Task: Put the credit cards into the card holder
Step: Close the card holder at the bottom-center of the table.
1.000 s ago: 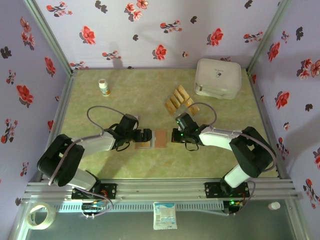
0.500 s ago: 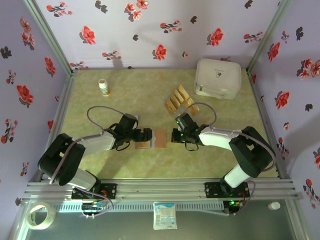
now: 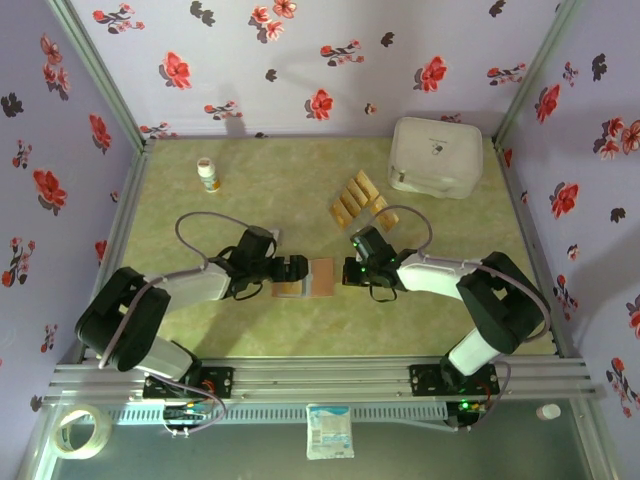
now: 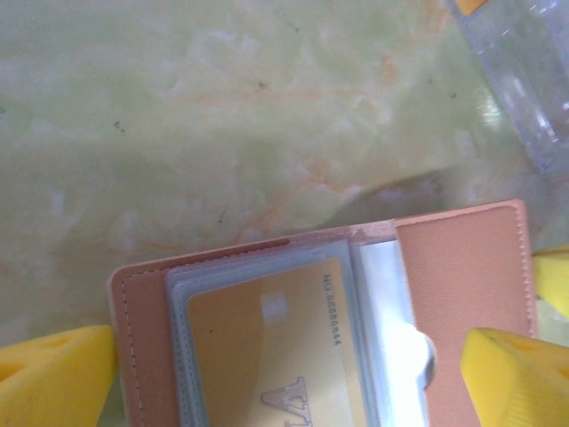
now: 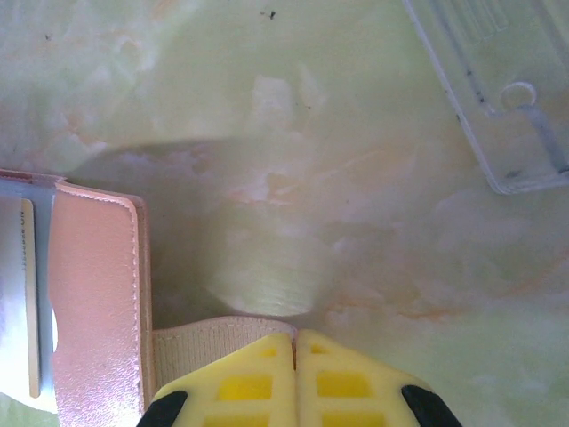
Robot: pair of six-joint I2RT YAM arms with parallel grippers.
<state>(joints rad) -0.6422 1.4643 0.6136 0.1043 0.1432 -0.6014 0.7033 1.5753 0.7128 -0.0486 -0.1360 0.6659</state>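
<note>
From above, the table (image 3: 250,215) shows a pale green marbled top, closed on three sides by lilac walls (image 3: 300,60) with red flowers. A white box (image 3: 435,155) stands in the far right corner and a small bottle (image 3: 208,175) at the far left. The loose credit cards (image 3: 360,198) lie in a slanted row near the box. The card holder (image 3: 322,275) lies open at the middle front, between the left gripper (image 3: 293,270) and the right gripper (image 3: 347,271). Compared with one second before, the left gripper has moved only a little toward the holder; the cards, box and bottle have not moved. Much bare table lies left of the holder and beyond it.

In the left wrist view the left gripper (image 4: 284,378) stands wide apart, one yellow finger at each side edge of the card holder (image 4: 462,294). A tan card (image 4: 267,356) sits in its clear sleeve. Bare table lies above.

In the right wrist view the right gripper (image 5: 296,382) is pressed together over the pale elastic strap (image 5: 213,351) of the card holder (image 5: 93,294); whether it pinches the strap I cannot tell.
</note>
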